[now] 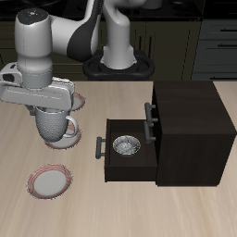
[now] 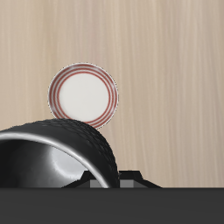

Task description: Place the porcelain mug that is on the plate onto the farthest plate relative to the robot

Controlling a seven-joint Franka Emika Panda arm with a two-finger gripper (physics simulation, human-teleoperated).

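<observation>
The porcelain mug (image 1: 51,123) stands upright on or just above a pink-rimmed plate (image 1: 65,139); I cannot tell whether it is lifted. My gripper (image 1: 50,109) is right over it, shut on its rim wall. In the wrist view the mug (image 2: 52,153) fills the near field with its wall between my fingers, at the gripper (image 2: 109,179). The farthest plate (image 1: 49,181), pink-rimmed, lies near the table's front edge, apart from the mug. A pink-rimmed saucer (image 2: 83,94) shows almost whole in the wrist view. Another pink-rimmed saucer (image 1: 76,98) is partly hidden behind my hand.
A dark cabinet (image 1: 190,120) stands beside the plates with its drawer (image 1: 125,165) pulled open toward them. A metallic patterned bowl (image 1: 127,144) sits in the drawer. The robot's base (image 1: 116,63) is at the back.
</observation>
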